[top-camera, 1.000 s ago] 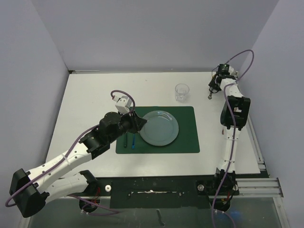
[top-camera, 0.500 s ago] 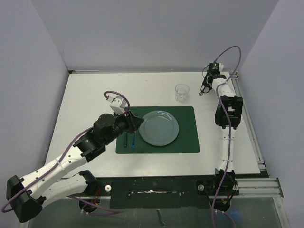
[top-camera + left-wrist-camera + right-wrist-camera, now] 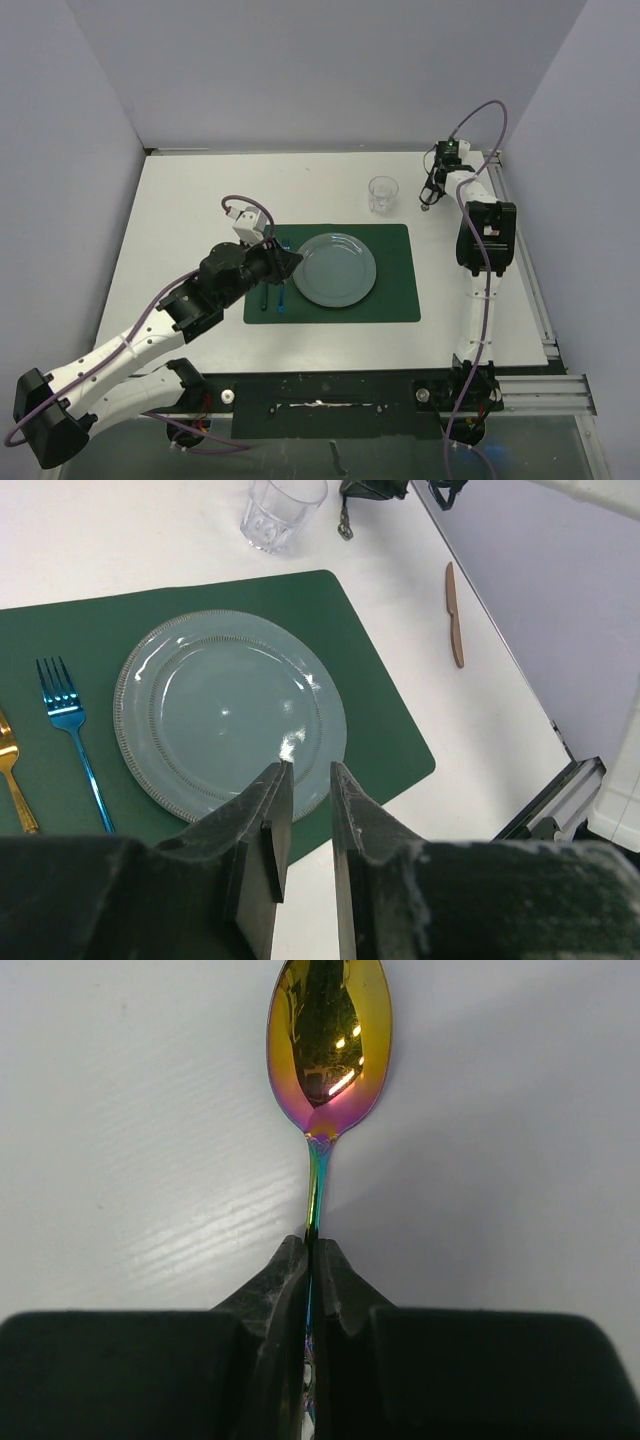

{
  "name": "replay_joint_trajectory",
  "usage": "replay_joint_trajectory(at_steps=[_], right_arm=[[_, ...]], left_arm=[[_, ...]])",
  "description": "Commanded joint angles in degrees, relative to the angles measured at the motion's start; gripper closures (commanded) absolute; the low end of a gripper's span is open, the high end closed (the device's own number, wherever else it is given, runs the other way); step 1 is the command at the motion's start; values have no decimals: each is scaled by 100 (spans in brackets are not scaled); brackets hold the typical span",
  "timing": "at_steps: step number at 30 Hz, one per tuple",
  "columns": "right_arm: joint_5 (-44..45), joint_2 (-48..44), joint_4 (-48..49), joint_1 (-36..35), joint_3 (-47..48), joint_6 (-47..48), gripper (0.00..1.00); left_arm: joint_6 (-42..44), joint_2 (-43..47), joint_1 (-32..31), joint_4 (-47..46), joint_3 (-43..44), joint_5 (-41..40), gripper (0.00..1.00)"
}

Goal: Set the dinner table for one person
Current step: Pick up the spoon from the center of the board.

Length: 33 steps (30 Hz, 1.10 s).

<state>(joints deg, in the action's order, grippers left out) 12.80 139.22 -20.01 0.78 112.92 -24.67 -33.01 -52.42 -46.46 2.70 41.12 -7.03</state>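
Right tool is clamped on the rainbow spoon by its stem, bowl pointing straight ahead, over the white bench just beside the glass. Free right strip of the placemat lies nearer and leftward. Arm reaches far, wrist tipped down. Left tool, slightly parted, holds nothing.
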Motion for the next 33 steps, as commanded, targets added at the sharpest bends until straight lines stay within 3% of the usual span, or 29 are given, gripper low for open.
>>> replay_joint_trajectory(at_steps=[1,25,33], right_arm=[[349,-546,-305,-133,-635,-30,100],[921,-3831,94,-879,-4146,-602,100],[1114,-3868,-67,-1016,-4396,-559,100]], left_arm=[[-137,177,-36,-467,-12,71,81],[-515,269,-47,-917,-324,285,81],[-552,316,-56,-947,-324,349,81]])
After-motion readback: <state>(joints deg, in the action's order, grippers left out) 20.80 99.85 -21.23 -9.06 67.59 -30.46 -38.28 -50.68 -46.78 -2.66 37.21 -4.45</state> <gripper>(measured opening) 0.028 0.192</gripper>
